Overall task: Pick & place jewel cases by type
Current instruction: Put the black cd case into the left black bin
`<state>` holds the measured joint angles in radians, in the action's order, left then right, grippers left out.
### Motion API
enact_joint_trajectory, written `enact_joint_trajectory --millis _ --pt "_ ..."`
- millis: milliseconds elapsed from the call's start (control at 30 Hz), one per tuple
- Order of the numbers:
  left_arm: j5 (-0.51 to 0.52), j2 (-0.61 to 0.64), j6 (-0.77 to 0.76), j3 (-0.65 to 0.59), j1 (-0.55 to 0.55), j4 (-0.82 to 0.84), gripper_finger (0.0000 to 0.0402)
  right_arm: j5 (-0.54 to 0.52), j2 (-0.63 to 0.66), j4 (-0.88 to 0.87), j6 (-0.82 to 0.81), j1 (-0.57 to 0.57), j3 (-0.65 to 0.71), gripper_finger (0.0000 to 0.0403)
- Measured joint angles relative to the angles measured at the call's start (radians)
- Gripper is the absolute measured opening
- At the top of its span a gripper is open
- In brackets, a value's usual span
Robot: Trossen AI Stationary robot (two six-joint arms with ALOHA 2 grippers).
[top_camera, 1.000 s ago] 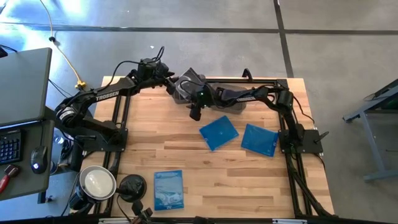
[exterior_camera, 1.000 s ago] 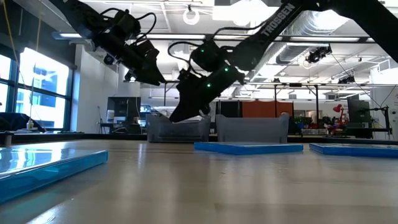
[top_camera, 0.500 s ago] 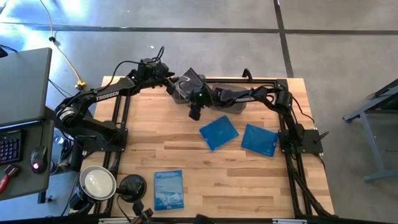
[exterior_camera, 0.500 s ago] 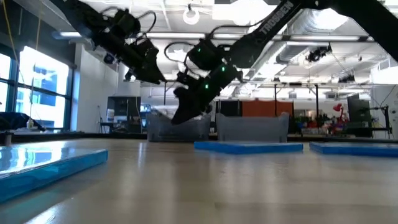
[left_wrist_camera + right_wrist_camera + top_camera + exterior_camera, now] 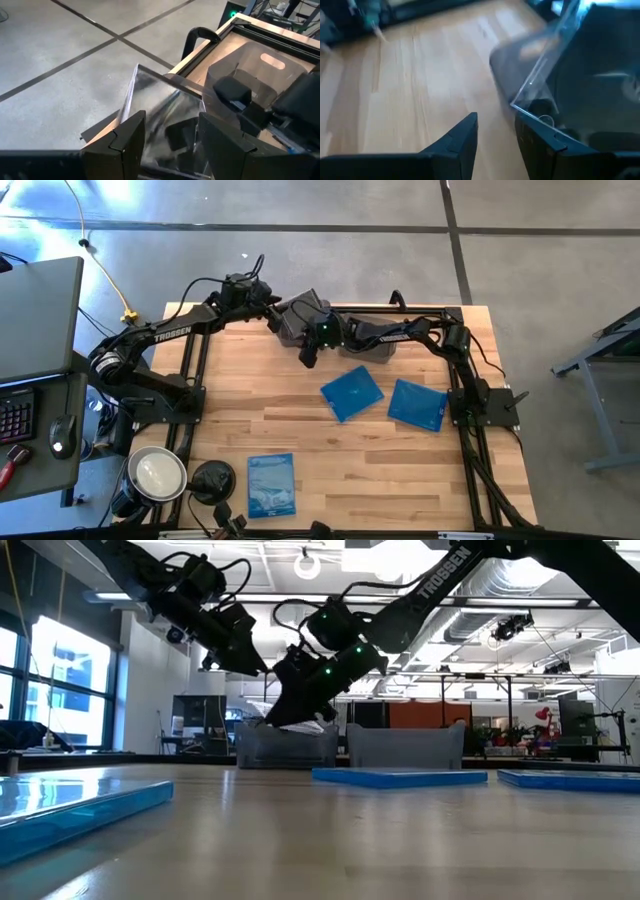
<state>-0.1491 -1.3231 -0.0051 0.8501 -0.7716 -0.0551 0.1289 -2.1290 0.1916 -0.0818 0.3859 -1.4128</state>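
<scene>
A clear jewel case (image 5: 160, 100) (image 5: 560, 75) stands tilted in the left smoky tub (image 5: 285, 748) at the table's far edge, its upper edge above the rim. My left gripper (image 5: 165, 117) (image 5: 272, 318) hovers open at that tub's left end, looking down on the case. My right gripper (image 5: 496, 117) (image 5: 308, 358) is open at the tub's near side, one finger beside the case's lower corner. Three blue jewel cases lie flat on the table: two at mid-right (image 5: 352, 392) (image 5: 417, 404) and a paler one near the front left (image 5: 271, 484). My right gripper has one finger (image 5: 535, 132) right at the clear case's lower corner (image 5: 516, 106). Whether it touches the case I cannot tell, since the finger hides the spot. Mostly bare wood shows between its fingers.
A second smoky tub (image 5: 372, 345) stands to the right of the first, under my right arm. A round black object (image 5: 212, 478) and a metal bowl (image 5: 157, 473) sit at the near left corner. Open wood lies between the blue cases and the front edge.
My right gripper has rolled a little at the wrist, and its fingertips have swung slightly up toward the left tub. Its fingers stand as far apart as before.
</scene>
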Motion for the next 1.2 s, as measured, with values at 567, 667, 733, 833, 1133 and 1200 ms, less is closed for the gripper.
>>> enact_joint_trajectory --millis 567,667,733,833,1133,1200 --pt "0.0 0.0 0.0 0.0 0.0 0.092 0.0182 0.214 0.022 0.103 -0.066 0.006 0.0 0.0128" --pt "-0.001 0.0 0.001 0.0 0.0 0.138 0.0182 0.127 0.049 0.073 0.003 0.009 0.0 0.0128" --pt "-0.007 0.0 0.01 0.0 0.0 0.177 0.0182 0.031 0.073 0.025 0.078 0.009 0.0 0.0128" --pt "-0.034 -0.005 0.035 0.0 0.007 0.215 0.0182 -0.112 0.118 -0.079 0.184 0.005 0.0 0.0128" --pt "0.07 -0.116 0.08 -0.002 0.17 0.228 0.018 -0.281 0.306 -0.366 0.308 -0.015 0.0 0.011" --pt "0.082 -0.122 0.108 -0.002 0.213 0.223 0.0172 -0.285 0.36 -0.431 0.312 -0.022 0.0 0.0096"
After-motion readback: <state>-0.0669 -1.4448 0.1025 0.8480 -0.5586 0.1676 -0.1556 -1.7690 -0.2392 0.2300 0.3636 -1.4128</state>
